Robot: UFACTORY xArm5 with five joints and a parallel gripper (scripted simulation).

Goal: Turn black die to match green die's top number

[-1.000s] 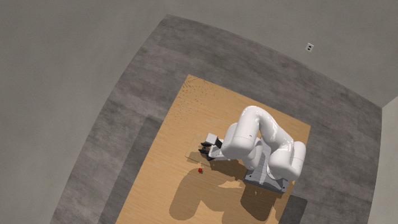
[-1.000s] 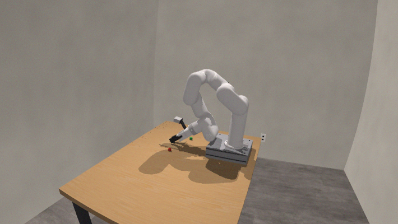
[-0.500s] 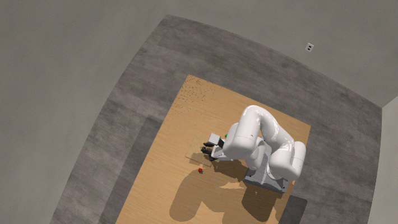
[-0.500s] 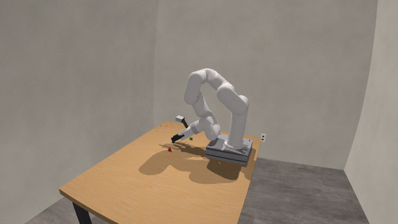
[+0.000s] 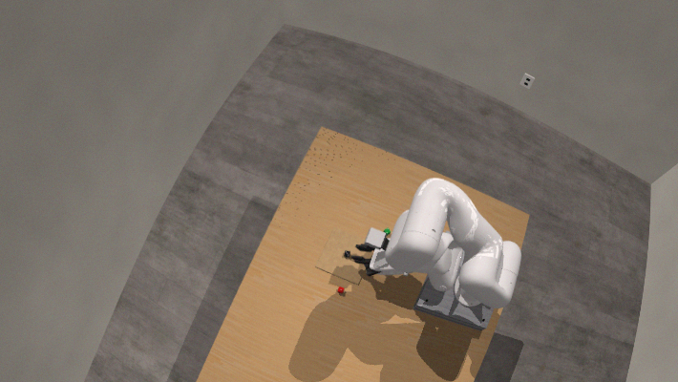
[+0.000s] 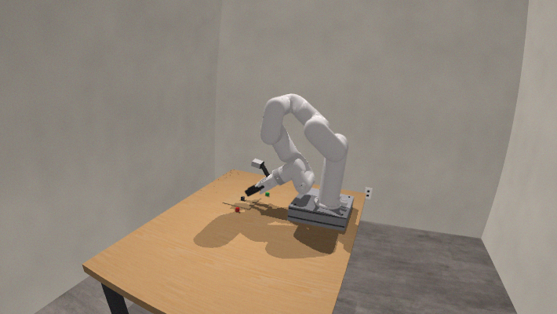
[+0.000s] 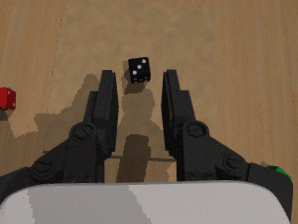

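The black die (image 7: pixel 139 70) (image 5: pixel 347 254) (image 6: pixel 242 198) lies flat on the thin tan mat (image 5: pixel 331 245) (image 7: pixel 193 30), white pips showing. My gripper (image 7: pixel 139 88) (image 5: pixel 354 252) (image 6: pixel 248 192) is partly open and empty. It is tilted down and hangs a little above the mat, with the die just past its fingertips, in line with the gap. The green die (image 5: pixel 387 231) (image 6: pixel 267 194) (image 7: pixel 281 171) lies behind the gripper near the arm; its top face is too small to read. The red die (image 5: pixel 341 289) (image 6: pixel 237 209) (image 7: pixel 7 98) lies off the mat to the left of the fingers.
The wooden table (image 5: pixel 267 325) (image 6: pixel 204 267) carries the arm's grey base (image 5: pixel 449 307) (image 6: pixel 322 213) at its far right. The arm's shadow falls across the table in front of the base.
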